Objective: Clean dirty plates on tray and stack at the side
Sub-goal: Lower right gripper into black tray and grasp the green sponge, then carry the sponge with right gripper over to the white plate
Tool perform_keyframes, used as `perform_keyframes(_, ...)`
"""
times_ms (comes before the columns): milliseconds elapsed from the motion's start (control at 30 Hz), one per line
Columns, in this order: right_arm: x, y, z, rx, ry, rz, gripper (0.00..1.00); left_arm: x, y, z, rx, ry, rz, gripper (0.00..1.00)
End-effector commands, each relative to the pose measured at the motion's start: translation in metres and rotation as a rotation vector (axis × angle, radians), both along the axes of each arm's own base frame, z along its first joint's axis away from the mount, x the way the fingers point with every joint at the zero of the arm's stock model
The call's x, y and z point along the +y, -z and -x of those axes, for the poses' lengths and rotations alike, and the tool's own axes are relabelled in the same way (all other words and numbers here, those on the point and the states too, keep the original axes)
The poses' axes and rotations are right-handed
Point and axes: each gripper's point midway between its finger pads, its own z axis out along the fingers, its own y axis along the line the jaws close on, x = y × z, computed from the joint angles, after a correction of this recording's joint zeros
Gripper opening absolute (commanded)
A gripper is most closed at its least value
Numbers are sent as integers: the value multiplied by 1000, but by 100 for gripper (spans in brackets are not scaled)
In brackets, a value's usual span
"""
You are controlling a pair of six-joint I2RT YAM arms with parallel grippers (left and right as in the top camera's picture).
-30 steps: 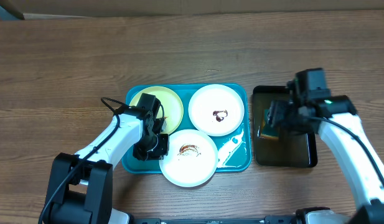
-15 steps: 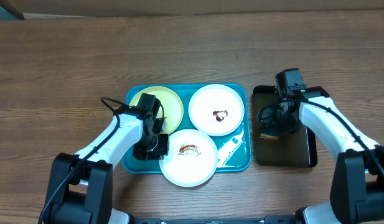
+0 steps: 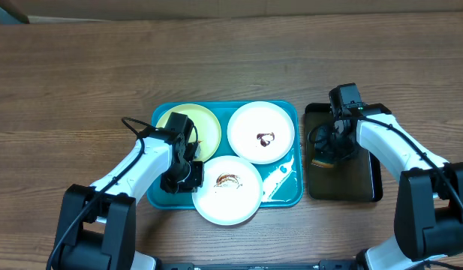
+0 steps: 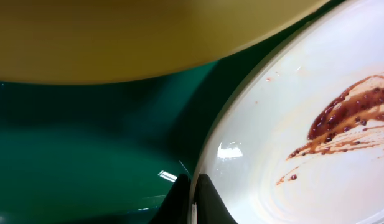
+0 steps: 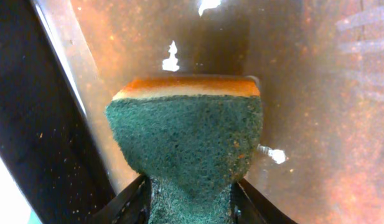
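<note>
The teal-blue tray point(image 3: 288, 196) holds three plates. A pale yellow-green plate point(image 3: 205, 124) lies at its back left, a white plate point(image 3: 250, 124) with a brown smear at the back right, and a white plate point(image 3: 239, 202) with a smear at the front, overhanging the tray's front rim. My left gripper point(image 3: 187, 178) is shut on the left rim of the front white plate point(image 4: 304, 155); its fingertips point(image 4: 193, 199) pinch the rim. My right gripper point(image 3: 330, 147) is over the black tray point(image 3: 366, 191), closing on a green-and-orange sponge point(image 5: 185, 134).
The black tray point(image 5: 316, 93) with the sponge stands right of the teal tray, a narrow gap apart. Wet streaks lie on the teal tray's front right floor point(image 3: 280, 178). Brown wooden table point(image 3: 81, 82) surrounds both trays.
My right arm has swung left and down into the black tray and is closing on the sponge. The left arm and the plates have not moved.
</note>
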Motion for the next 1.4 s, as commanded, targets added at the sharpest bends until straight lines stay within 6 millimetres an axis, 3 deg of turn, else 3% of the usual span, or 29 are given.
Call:
perform_keyframes(0, -6, 1, 1, 2, 29, 37, 41, 6, 5, 1, 9, -19, -44, 4)
perform_keyframes(300, -9, 2, 7, 28, 34, 49, 35, 6, 5, 1, 9, -19, -44, 4)
perform_keyframes(500, -9, 5, 11, 49, 33, 53, 17, 6, 5, 1, 9, -19, -44, 4)
perform_keyframes(767, -11, 20, 19, 109, 32, 62, 9, 6, 5, 1, 9, -19, -44, 4)
perform_keyframes(1033, -7, 18, 14, 94, 30, 40, 4, 6, 5, 1, 9, -19, -44, 4)
perform_keyframes(1167, -9, -4, 2, 56, 46, 33, 4, 6, 5, 1, 9, -19, -44, 4)
perform_keyframes(1300, -15, -57, -25, -88, 68, 12, 4, 6, 5, 1, 9, -19, -44, 4)
perform_keyframes(1367, -17, -70, -29, -124, 69, 9, 4, 6, 5, 1, 9, -19, -44, 4)
